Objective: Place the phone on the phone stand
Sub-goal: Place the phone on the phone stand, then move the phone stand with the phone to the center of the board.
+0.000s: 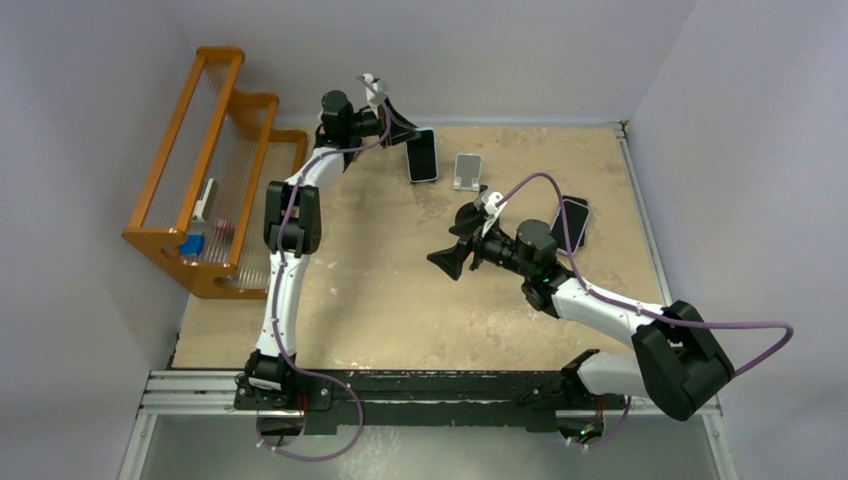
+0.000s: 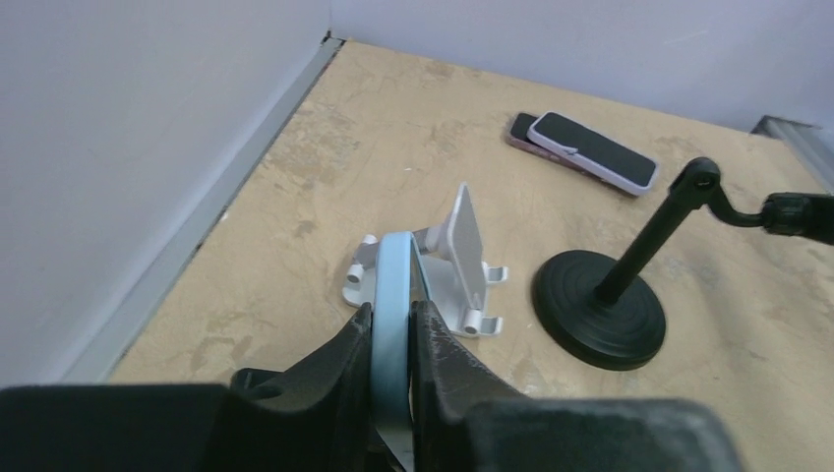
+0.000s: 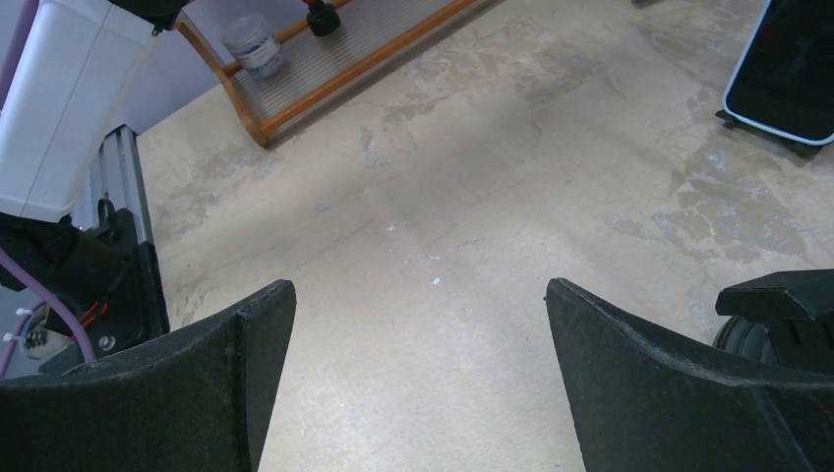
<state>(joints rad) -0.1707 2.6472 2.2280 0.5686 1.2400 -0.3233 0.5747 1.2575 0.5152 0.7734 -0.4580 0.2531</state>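
Note:
My left gripper (image 1: 408, 142) is shut on a phone (image 1: 422, 155) with a dark screen and a pale blue edge, holding it at the far middle of the table. In the left wrist view the phone's edge (image 2: 393, 305) stands upright between my fingers (image 2: 339, 359), just in front of the silver phone stand (image 2: 460, 258). The stand (image 1: 467, 170) stands empty, just right of the phone. My right gripper (image 1: 449, 262) is open and empty over the table's middle, with only bare tabletop between its fingers (image 3: 246, 344).
A black round-based holder (image 2: 598, 307) stands in front of the silver stand. Two stacked phones (image 1: 570, 222) lie at the right. An orange rack (image 1: 212, 160) with small items stands at the left. White walls close the far side.

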